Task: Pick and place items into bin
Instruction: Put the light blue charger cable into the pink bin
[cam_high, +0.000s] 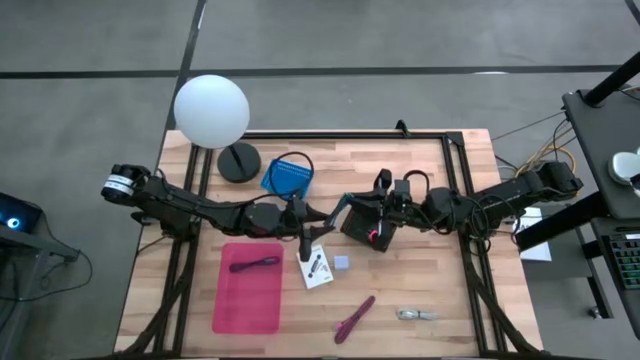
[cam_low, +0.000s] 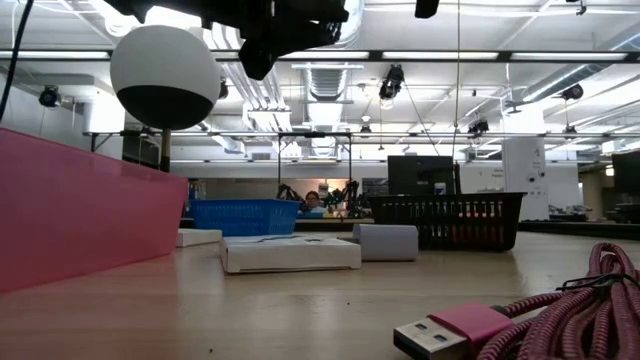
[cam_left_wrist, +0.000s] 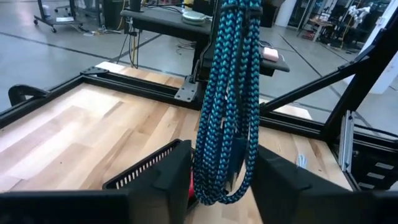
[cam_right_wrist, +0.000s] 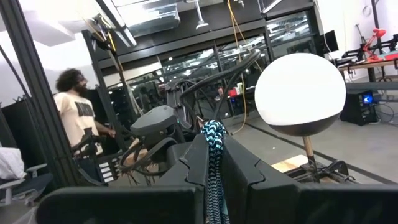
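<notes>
While seen from above, left end effector (cam_high: 325, 222) and right end effector (cam_high: 352, 204) meet over tabletop (cam_high: 420, 270), black basket (cam_high: 368, 226) beside | left wrist: teal braided cable (cam_left_wrist: 225, 106) between closing fingers, basket beneath | right wrist: same cable pinched; lamp globe (cam_right_wrist: 300, 93) beyond.

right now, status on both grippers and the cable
Right gripper shut on teal braided cable, left gripper still closing on it, mid-table. Cable airborne between them, not binned. Black basket just below.

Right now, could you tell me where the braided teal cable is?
The braided teal cable hangs between the left gripper's closing fingers near the table's centre, above the black mesh basket; the right gripper clamps it.
</notes>
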